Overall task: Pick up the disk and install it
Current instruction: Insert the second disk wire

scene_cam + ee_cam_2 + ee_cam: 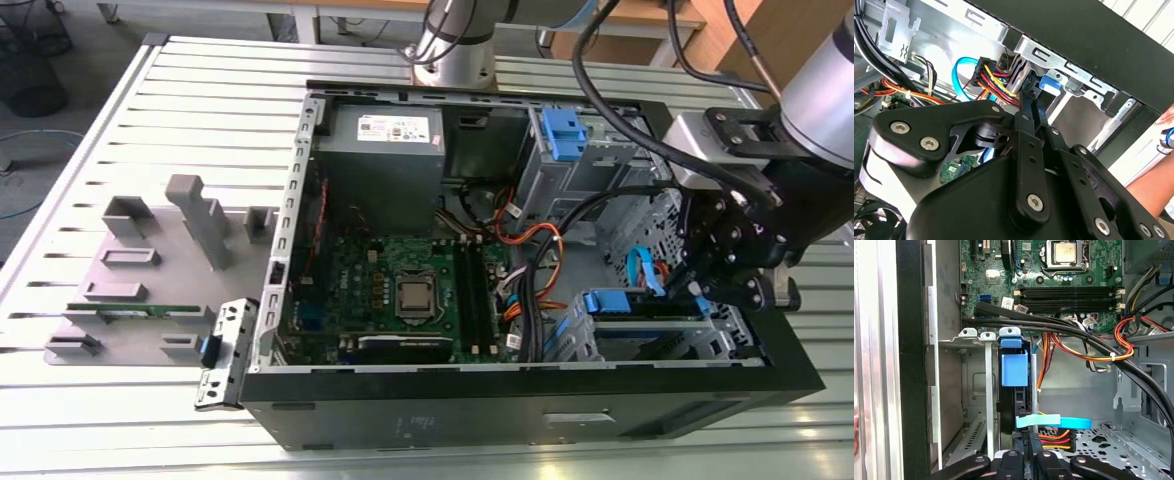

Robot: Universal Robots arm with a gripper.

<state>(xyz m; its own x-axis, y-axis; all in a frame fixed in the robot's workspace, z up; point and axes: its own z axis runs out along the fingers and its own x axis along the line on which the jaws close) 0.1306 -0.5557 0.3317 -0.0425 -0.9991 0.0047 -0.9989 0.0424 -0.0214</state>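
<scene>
The gripper [727, 285] is down inside the open case [534, 420], right over the drive cage [667, 335] at the front corner, and its fingers [1026, 460] look pinched on the rear edge of the disk [1015, 405], which stands edge-on in a cage slot. In the second wrist view the black fingers [1029, 107] close together at the blue rail end [1049, 82], so I call it clenched on the disk, though the contact itself is partly hidden. The disk sits deep in the cage, between the metal slot walls, its blue tab [1014, 369] facing the motherboard [1054, 270]. To do this well, I judge the push should run straight along the slot, rails level, with the light blue cable [1054, 422] and the red-yellow wires [996, 82] beside the gripper kept from snagging. Of the disk, a dark thin edge and blue plastic rails show.
</scene>
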